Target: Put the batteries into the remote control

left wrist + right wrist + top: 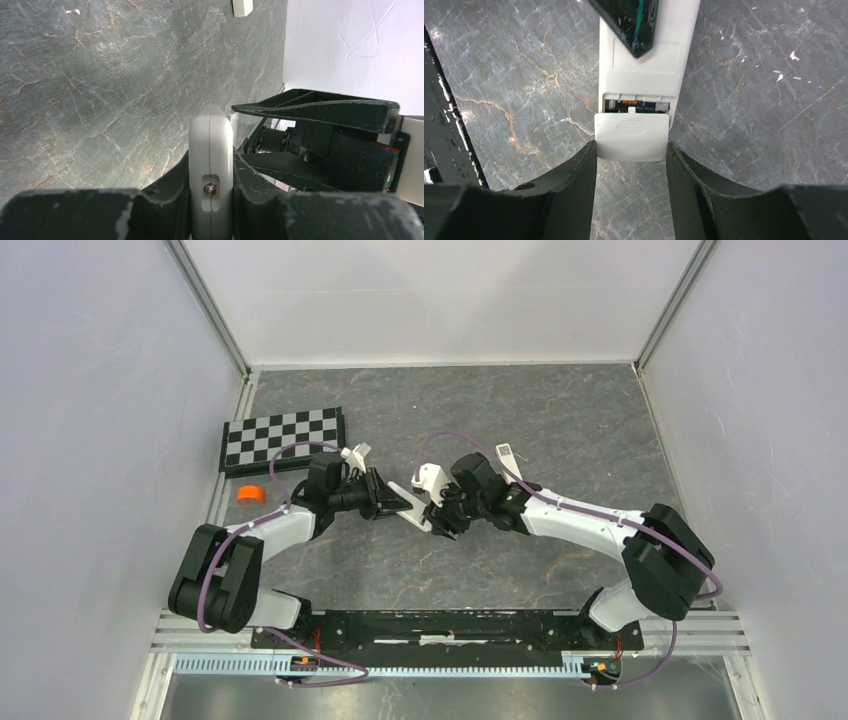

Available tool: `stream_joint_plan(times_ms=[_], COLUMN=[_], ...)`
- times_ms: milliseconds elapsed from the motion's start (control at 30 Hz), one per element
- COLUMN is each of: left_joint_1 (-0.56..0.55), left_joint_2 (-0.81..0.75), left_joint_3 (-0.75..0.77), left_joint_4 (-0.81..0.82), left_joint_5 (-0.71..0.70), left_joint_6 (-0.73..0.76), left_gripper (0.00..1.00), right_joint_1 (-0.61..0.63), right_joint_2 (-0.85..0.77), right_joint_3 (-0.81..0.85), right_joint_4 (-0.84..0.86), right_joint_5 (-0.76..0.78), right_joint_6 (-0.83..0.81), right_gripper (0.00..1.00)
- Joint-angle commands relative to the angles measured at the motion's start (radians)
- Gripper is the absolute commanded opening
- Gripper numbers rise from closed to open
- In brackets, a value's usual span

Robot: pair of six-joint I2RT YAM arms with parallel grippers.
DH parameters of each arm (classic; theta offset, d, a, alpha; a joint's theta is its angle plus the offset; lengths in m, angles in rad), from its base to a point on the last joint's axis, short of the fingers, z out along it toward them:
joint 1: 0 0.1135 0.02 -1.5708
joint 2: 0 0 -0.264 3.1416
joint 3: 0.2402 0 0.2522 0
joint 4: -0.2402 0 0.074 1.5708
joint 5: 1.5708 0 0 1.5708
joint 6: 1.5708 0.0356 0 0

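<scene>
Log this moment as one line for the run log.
left hand: clamps white plastic remote control | right hand: grips white plastic battery cover, partly closed | dark battery: visible in compartment gap

Bright even light, soft shadows

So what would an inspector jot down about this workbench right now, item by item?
Surface: grey marbled tabletop with a few white flecks.
Job's things: white remote, lid slid partly open, batteries showing in the gap.
Clutter: checkered board, orange ring, small white piece.
Grippers: left pincer clamps the remote; right pincer grips the lid.
Cables: purple cables loop along both arms.
Surroundings: plain white walls on three sides.
</scene>
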Motion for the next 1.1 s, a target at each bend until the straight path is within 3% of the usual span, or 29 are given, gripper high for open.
stream_joint_plan(times_ms=[0, 700, 1067], left_joint_1=[-0.008, -0.076, -0.090], left_joint_2=[-0.027, -0.133, -0.164], left_joint_3=[0.012, -0.025, -0.046], left_joint_4=[0.051, 0.056, 0.098], left_joint_5=[0.051, 0.016, -0.009], left_joint_6=[0.052, 0.135, 0.092], left_gripper=[0.02, 0.02, 0.02], right_joint_1=[0.007, 0.009, 0.009], right_joint_2=[0.022, 0.065, 0.072], right_joint_3=[0.073, 0.118, 0.135], right_joint_4=[0.000, -0.016, -0.028], right_joint_5=[0.021, 0.023, -0.093], right_joint_6=[-0.031, -0.004, -0.002], right_gripper=[0.38, 0.38, 0.40])
